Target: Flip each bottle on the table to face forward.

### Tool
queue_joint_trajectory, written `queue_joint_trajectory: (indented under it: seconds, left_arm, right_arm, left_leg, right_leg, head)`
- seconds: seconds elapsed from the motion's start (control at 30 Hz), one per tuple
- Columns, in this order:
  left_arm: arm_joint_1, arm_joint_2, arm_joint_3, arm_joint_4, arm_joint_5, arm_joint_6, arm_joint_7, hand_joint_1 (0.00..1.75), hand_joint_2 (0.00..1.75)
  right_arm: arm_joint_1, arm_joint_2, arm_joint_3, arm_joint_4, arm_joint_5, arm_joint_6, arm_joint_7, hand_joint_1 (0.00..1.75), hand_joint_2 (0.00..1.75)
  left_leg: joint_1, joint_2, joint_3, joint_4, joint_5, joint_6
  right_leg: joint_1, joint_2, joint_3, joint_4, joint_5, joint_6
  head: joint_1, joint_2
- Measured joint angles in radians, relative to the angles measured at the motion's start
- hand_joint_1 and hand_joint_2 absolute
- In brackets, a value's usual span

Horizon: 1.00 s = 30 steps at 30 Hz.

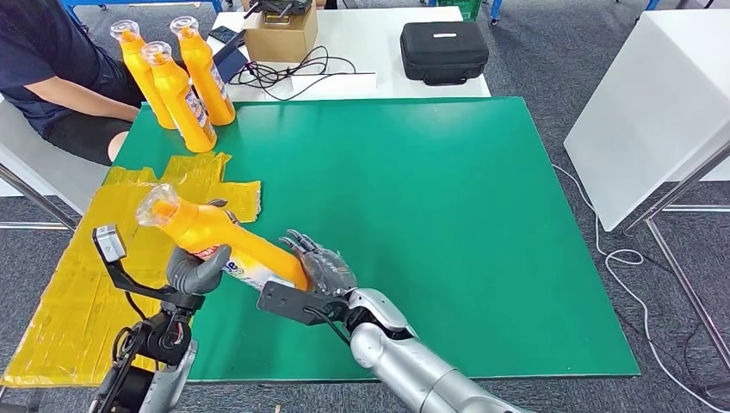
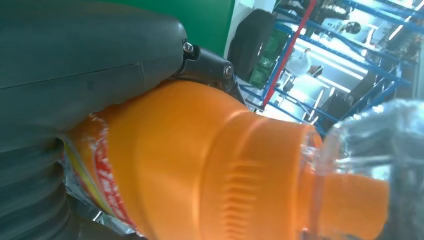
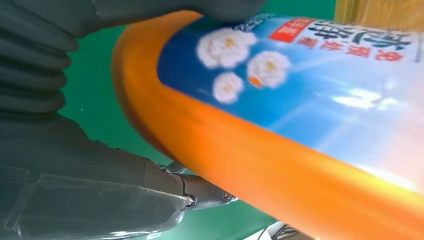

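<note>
An orange bottle with a clear cap hangs tilted above the green table's near left part, cap toward the far left. My left hand grips its middle from below, thumb on the label. My right hand is open against its base end. The left wrist view shows the bottle close up under my index finger. In the right wrist view its blue flowered label faces the camera. Three more orange bottles stand upright at the far left corner.
Crumpled yellow sheeting covers the table's left edge. A person sits at the far left beside the standing bottles. Behind the green table, a white table carries a black case, a cardboard box and cables.
</note>
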Motion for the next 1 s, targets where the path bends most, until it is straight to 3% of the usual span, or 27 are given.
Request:
queue_joint_trajectory:
  seconds: [0.37,0.8,0.87,1.0]
  left_arm:
    - [0.028,0.036,0.172,-0.004,-0.128,0.073,-0.068,1.75,1.75]
    - [0.029,0.045,0.276,-0.046,-0.322,0.204,-0.132,1.75,1.75]
    - [0.027,0.045,0.277,-0.057,-0.425,0.280,-0.170,1.75,1.75]
    - [0.025,0.030,0.254,-0.123,-0.917,0.628,-0.262,1.75,1.75]
  right_arm:
    - [0.069,-0.077,-0.189,-0.231,0.066,0.053,-0.009,0.00,0.00]
    - [0.131,-0.140,-0.257,-0.403,0.085,0.063,-0.009,0.00,0.00]
    - [0.138,-0.149,-0.269,-0.423,0.087,0.062,-0.010,0.00,0.00]
    - [0.162,-0.169,-0.308,-0.483,0.087,0.061,-0.020,0.00,0.00]
  left_leg:
    - [0.000,0.000,0.000,0.000,0.000,0.000]
    - [0.000,0.000,0.000,0.000,0.000,0.000]
    - [0.000,0.000,0.000,0.000,0.000,0.000]
    - [0.000,0.000,0.000,0.001,0.000,0.000]
  right_leg:
    - [0.000,0.000,-0.001,0.000,0.000,0.000]
    - [0.000,0.000,0.000,0.000,0.000,0.000]
    - [0.000,0.000,0.000,0.000,0.000,0.000]
    - [0.000,0.000,-0.001,0.000,0.000,0.000]
  head:
    - [0.000,0.000]
    - [0.000,0.000]
    - [0.000,0.000]
    - [0.000,0.000]
